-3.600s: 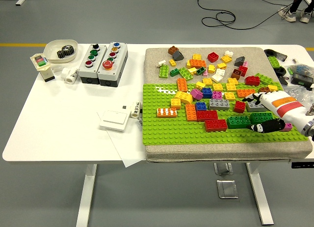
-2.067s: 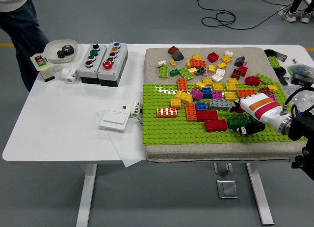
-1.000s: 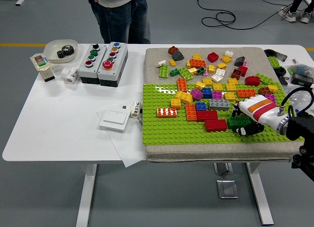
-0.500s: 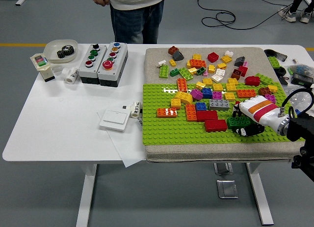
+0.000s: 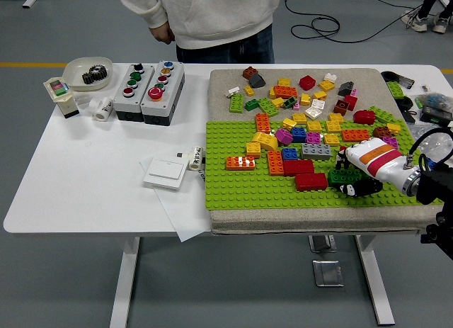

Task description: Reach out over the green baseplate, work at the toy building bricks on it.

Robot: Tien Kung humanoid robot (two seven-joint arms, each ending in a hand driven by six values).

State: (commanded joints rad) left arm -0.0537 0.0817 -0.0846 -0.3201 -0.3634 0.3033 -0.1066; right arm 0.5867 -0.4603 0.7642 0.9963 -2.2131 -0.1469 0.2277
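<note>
The green baseplate (image 5: 233, 186) lies on a grey mat, with many coloured bricks stuck on its far half. My right hand (image 5: 348, 175), white with orange and magenta stripes and black fingers, reaches in from the right edge, low over the plate's right side. Its thumb and fingers (image 5: 356, 190) curl around a dark green brick (image 5: 342, 176) that sits on the plate beside a red brick (image 5: 311, 181). A grey brick (image 5: 316, 150) stands just behind the hand. An orange brick (image 5: 241, 162) sits alone further left. My left hand is out of view.
Loose bricks (image 5: 297, 87) are scattered over the grey mat behind the plate. Two button boxes (image 5: 148, 91), a white bowl (image 5: 88, 71) and a white switch plate (image 5: 165, 173) lie on the left. A person in a white hoodie (image 5: 212, 16) stands at the far edge.
The person has walked in from the left and now stands behind the table's middle. My right hand has barely shifted, staying around the dark green brick.
</note>
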